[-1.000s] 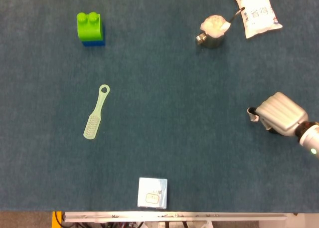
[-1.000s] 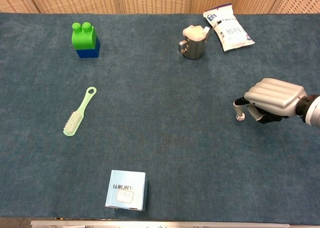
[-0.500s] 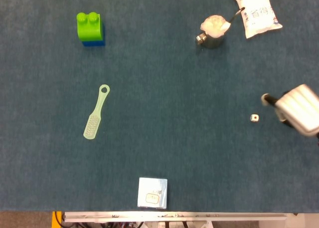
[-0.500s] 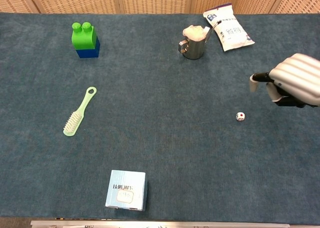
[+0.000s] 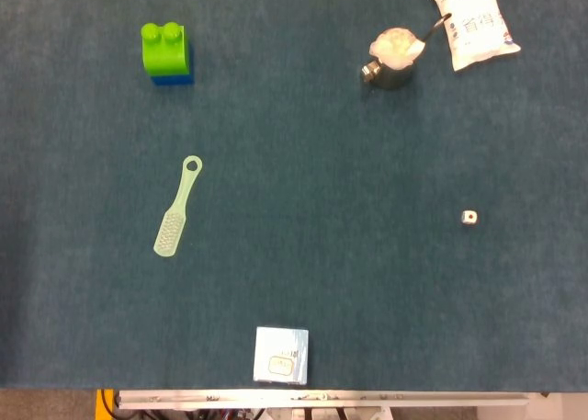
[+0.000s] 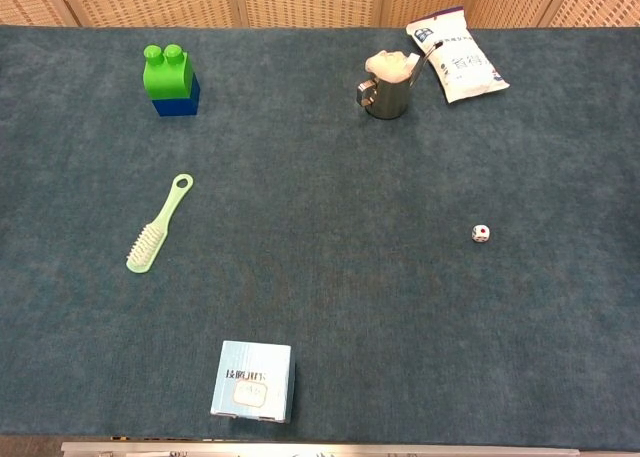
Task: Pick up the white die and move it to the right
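Neither hand shows in either view, so their state cannot be told; the white die (image 5: 469, 217) lies alone on the tabletop's (image 5: 322, 273) right side, likely nearer the right hand.

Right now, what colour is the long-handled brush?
Pale translucent green brush; chest view shows it best.

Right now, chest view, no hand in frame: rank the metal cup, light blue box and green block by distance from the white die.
From the white die, at right of the table:
1. metal cup, far side, a little left of the die
2. light blue box, near edge, left of centre
3. green block, far left corner
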You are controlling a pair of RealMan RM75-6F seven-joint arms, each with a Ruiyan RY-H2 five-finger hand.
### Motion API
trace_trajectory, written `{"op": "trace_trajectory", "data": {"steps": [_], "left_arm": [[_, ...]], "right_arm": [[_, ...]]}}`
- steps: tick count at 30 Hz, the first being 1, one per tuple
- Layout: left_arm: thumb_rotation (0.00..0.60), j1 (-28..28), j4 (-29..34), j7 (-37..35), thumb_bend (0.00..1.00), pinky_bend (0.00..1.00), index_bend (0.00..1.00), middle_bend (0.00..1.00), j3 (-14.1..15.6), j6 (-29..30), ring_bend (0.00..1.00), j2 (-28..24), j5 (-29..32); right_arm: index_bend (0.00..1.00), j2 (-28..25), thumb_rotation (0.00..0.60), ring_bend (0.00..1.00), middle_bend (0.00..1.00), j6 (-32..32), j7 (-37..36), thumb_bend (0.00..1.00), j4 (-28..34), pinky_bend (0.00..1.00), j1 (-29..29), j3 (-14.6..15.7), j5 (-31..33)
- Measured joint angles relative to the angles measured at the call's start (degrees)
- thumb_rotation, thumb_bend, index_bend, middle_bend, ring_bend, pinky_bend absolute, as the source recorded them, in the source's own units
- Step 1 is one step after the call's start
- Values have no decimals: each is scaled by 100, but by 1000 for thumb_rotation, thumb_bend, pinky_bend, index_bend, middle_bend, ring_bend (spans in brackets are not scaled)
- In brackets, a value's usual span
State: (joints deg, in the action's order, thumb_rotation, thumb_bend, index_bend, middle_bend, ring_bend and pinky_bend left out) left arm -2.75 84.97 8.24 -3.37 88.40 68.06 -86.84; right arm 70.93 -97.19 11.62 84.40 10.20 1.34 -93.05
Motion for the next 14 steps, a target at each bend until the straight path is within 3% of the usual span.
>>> {"op": "trace_trajectory", "data": {"steps": [14], "left_arm": [[600,-193,27,81,22,402,271,232,-10,-414,224,27,220]], "right_arm": [[366,-181,600,262,288,-63,-1024,298,-254,449,-287,-251,112]]}}
